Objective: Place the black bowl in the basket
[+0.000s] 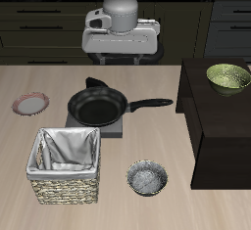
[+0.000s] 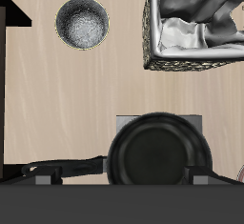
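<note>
At the left edge of the table [image 1: 118, 175], in the exterior view, a small pink-rimmed plate [image 1: 30, 103] lies flat on the wood. Nearer the front edge stands the basket [image 1: 66, 164], square and woven, with pale cloth folded over its rim; the wrist view shows the same basket [image 2: 195, 28] with its crumpled lining and nothing else inside. Behind the basket, a black frying pan [image 1: 97, 106] sits on a grey square stove plate [image 1: 98, 128], its long handle pointing across the table toward a dark cabinet [image 1: 221, 126]. Above the pan, farther back, hangs the gripper [image 1: 122, 62] on its white arm, high over the table and well apart from everything on it; the fingers are hard to make out, so I cannot tell how wide it stands, and nothing is seen in its hold. The black bowl [image 1: 147, 178] rests upright on the bare table near the front edge, beside the basket but not touching it; the wrist view shows the bowl [image 2: 82, 23] with its speckled grey inside. On top of the dark cabinet sits a yellow-green patterned bowl [image 1: 227, 76].
</note>
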